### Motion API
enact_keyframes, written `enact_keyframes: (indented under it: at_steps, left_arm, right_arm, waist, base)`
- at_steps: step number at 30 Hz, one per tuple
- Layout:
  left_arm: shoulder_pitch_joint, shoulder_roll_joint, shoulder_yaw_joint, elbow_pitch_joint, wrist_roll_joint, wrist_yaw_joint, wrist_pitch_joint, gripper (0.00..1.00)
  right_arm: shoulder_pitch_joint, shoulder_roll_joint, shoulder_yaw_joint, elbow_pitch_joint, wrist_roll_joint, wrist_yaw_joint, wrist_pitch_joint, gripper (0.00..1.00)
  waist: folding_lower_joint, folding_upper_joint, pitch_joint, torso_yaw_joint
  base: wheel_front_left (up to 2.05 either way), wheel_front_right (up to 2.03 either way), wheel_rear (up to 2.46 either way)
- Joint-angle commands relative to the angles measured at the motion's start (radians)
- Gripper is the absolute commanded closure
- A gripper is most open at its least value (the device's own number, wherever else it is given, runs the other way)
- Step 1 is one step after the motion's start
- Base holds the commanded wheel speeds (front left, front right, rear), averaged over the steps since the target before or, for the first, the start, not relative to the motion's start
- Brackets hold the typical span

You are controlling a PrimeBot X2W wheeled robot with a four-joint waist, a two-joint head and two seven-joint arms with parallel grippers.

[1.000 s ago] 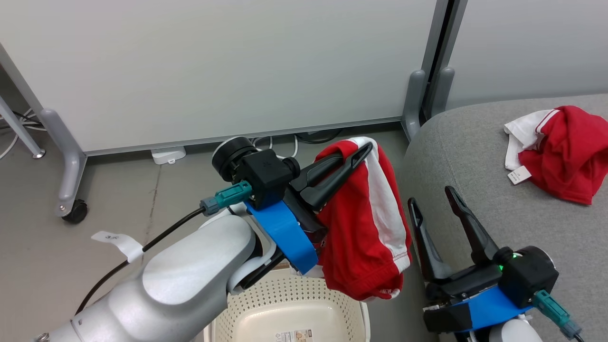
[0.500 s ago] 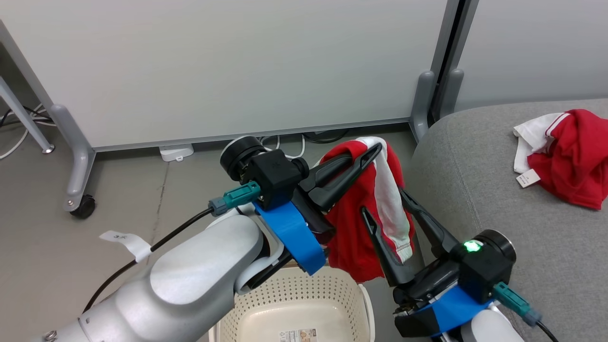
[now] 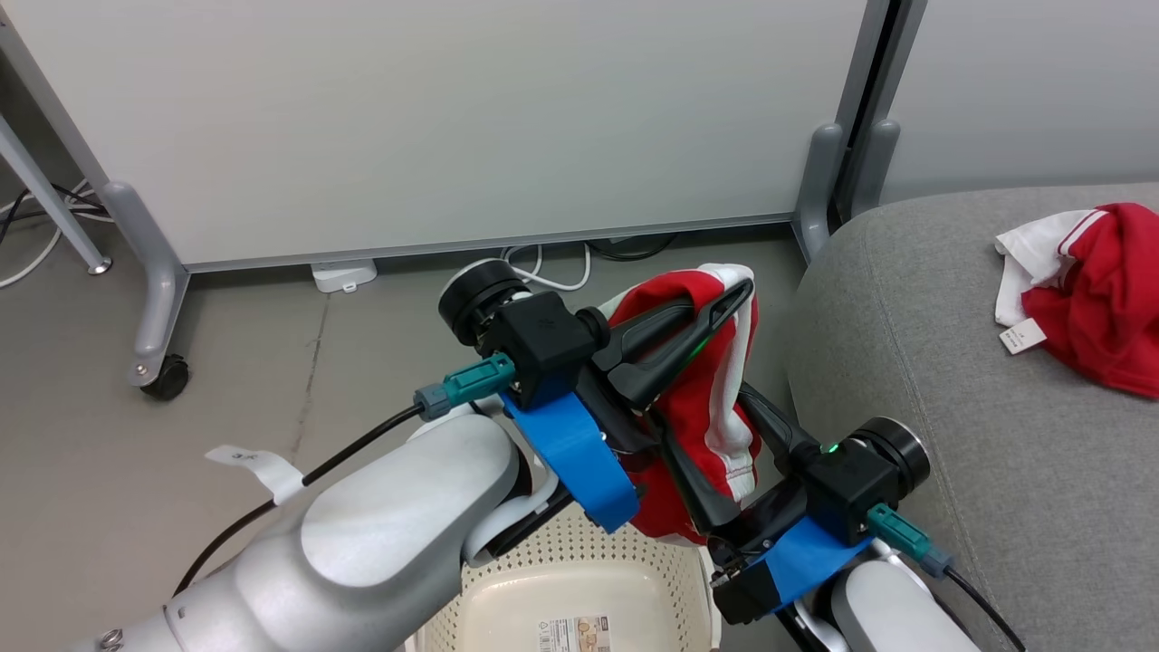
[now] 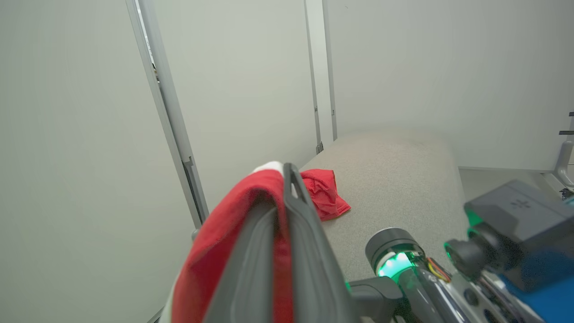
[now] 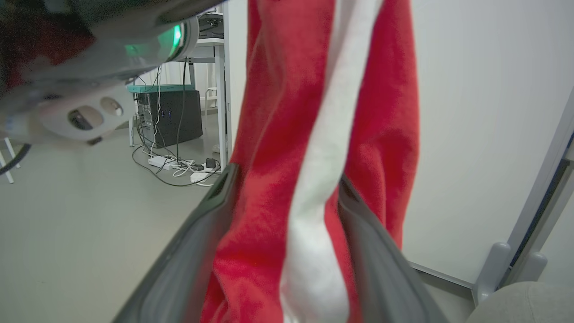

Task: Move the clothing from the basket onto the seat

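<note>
1. Partly hidden at the near left, the basket (image 3: 579, 554) shows a stretch of its perforated wall and pale floor. The left forearm covers its left side, and the bottom edge of the head view cuts off its near part.
2. Above the basket's far right corner, the left gripper (image 3: 729, 301) is clamped tight on the hanging garment (image 3: 665, 294). It pinches a fold at the very top between its closed fingertips.
3. From that pinch the hanging garment drapes downward, so its long axis stands roughly upright. Its white stripe runs along that length, with the upper end at the fingertips and the lower end toward the basket. The right gripper hides only part of the hem, and any lettering is too bunched to make out.
4. Just right of it, the right gripper (image 5: 287, 179) has its jaws spread wide, one finger on each side of the hanging cloth. Red fabric fills the gap between them, but I cannot tell whether the fingers press on it.
5. Farther right is the seat (image 3: 924, 380), with its rounded left edge near the right wrist. The right and bottom edges of the head view crop it.
6. At the far right, the second garment (image 3: 1100, 308) lies crumpled on the seat, well apart from both grippers and cut off by the right edge. Its white tag (image 3: 1021, 337) rests on the cushion at its left side. It is too bunched to tell its long axis.
</note>
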Motion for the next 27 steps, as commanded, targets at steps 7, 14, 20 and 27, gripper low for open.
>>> enact_keyframes:
  at_steps: [7, 14, 20, 27]
  left_arm:
    - [-0.015, -0.010, -0.007, -0.010, 0.007, -0.001, -0.005, 1.00]
    - [-0.006, -0.005, -0.008, -0.001, 0.004, -0.001, -0.005, 1.00]
    - [0.010, -0.005, -0.013, 0.008, 0.003, -0.001, -0.005, 1.00]
    - [0.020, -0.007, -0.018, 0.021, -0.008, -0.001, -0.005, 0.97]
  right_arm:
    - [-0.034, 0.036, -0.021, 0.063, -0.022, 0.000, 0.000, 1.00]
    - [-0.033, 0.046, -0.033, 0.069, -0.017, 0.000, 0.000, 1.00]
    - [-0.015, 0.047, -0.040, 0.065, -0.011, 0.000, 0.000, 1.00]
    - [-0.002, 0.048, -0.042, 0.049, 0.002, 0.000, 0.000, 1.00]
  waist:
    - [0.0000, -0.0001, 0.011, 0.012]
    - [0.0000, -0.0001, 0.007, 0.012]
    - [0.0000, -0.0001, -0.003, 0.006]
    - [0.0000, -0.0001, -0.005, 0.003]
  base:
    - [0.00, 0.00, 0.00]
    - [0.00, 0.00, 0.00]
    - [0.00, 0.00, 0.00]
    - [0.00, 0.00, 0.00]
